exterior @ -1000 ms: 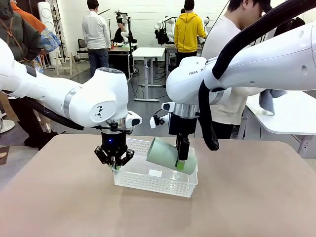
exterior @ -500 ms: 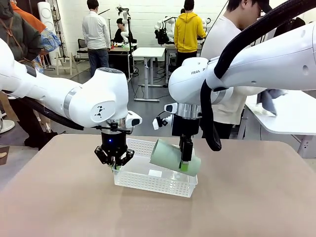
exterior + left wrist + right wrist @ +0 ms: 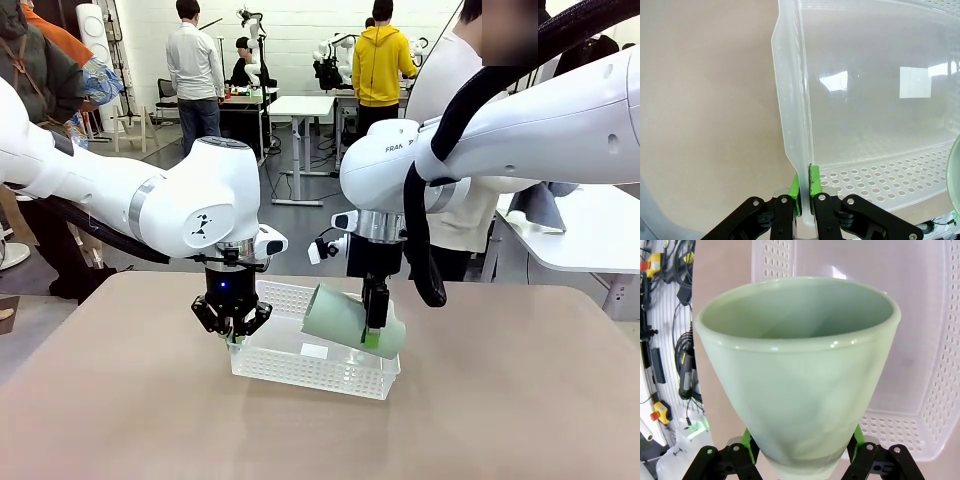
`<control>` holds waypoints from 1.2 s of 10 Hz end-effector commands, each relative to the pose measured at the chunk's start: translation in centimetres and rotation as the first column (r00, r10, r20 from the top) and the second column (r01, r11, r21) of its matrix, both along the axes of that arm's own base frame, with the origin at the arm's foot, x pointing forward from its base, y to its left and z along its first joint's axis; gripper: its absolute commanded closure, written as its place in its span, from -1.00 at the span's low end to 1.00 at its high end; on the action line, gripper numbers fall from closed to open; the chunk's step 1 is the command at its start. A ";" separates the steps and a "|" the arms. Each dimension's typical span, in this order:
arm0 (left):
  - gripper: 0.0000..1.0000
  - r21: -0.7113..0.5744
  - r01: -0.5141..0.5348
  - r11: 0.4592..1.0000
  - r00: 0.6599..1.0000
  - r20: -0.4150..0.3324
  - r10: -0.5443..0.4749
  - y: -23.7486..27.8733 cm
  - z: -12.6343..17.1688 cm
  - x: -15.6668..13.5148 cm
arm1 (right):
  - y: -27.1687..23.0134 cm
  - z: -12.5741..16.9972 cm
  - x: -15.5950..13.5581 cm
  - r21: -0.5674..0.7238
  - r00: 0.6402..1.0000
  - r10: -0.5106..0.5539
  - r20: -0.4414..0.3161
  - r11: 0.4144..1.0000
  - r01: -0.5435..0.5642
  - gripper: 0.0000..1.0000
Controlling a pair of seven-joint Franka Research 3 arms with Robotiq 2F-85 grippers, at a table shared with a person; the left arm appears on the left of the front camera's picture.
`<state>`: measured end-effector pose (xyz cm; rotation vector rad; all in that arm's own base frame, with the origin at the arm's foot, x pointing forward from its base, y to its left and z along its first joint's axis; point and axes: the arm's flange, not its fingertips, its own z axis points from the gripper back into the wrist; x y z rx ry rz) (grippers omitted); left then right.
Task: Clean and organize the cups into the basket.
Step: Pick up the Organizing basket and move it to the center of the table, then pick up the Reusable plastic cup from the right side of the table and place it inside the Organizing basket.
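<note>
— So, what takes up most of the front view?
— The tan table point(image 3: 520, 400), spread across the whole lower half. The white lattice basket point(image 3: 315, 372) sits on it at centre, a little left of the middle.
— And the cup?
— The mint-green cup point(image 3: 338, 316) hangs tipped well over, almost on its side, above the right half of the basket (whether it touches the rim there, I can't tell).
— What has hold of it?
— The right gripper point(image 3: 372, 338), pointing straight down at centre frame. In its wrist view the two green-padded fingers stand fairly wide apart, pressed to either side of the cup's narrow base. The open mouth is toward the top of the picture, with the basket floor behind it.
— The other one?
— The left gripper point(image 3: 236, 340) is at the basket's near left corner in the front view. Its jaws are squeezed right together on the thin wall: in its wrist view the green pads pinch the plastic at bottom centre
</note>
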<state>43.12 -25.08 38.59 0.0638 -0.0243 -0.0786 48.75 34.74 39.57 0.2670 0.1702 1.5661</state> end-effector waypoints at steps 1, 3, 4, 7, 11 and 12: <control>1.00 0.013 0.004 1.000 1.000 0.008 -0.004 0.0 0.2 0.0 | -0.2 -0.2 -0.1 -0.007 1.000 -0.001 0.000 1.000 0.001 -0.61; 1.00 0.013 0.004 1.000 1.000 0.008 -0.004 0.0 0.2 0.0 | -0.2 -0.2 -0.1 -0.007 1.000 -0.001 0.000 1.000 0.001 -0.61; 1.00 0.013 0.004 1.000 1.000 0.008 -0.004 0.0 0.2 0.0 | -0.2 -0.2 -0.1 -0.007 1.000 -0.001 0.000 1.000 0.001 -0.61; 1.00 0.013 0.004 1.000 1.000 0.008 -0.004 0.0 0.2 0.0 | -0.2 -0.2 -0.1 -0.007 1.000 -0.001 0.000 1.000 0.001 -0.61; 1.00 0.013 0.004 1.000 1.000 0.008 -0.004 0.0 0.2 0.0 | 0.7 -1.2 0.2 -0.019 1.000 0.010 -0.025 1.000 -0.010 -0.61; 1.00 0.013 0.004 1.000 1.000 0.008 -0.004 0.0 0.2 0.0 | 1.4 -1.7 0.3 -0.021 0.999 0.012 -0.035 1.000 -0.013 -0.61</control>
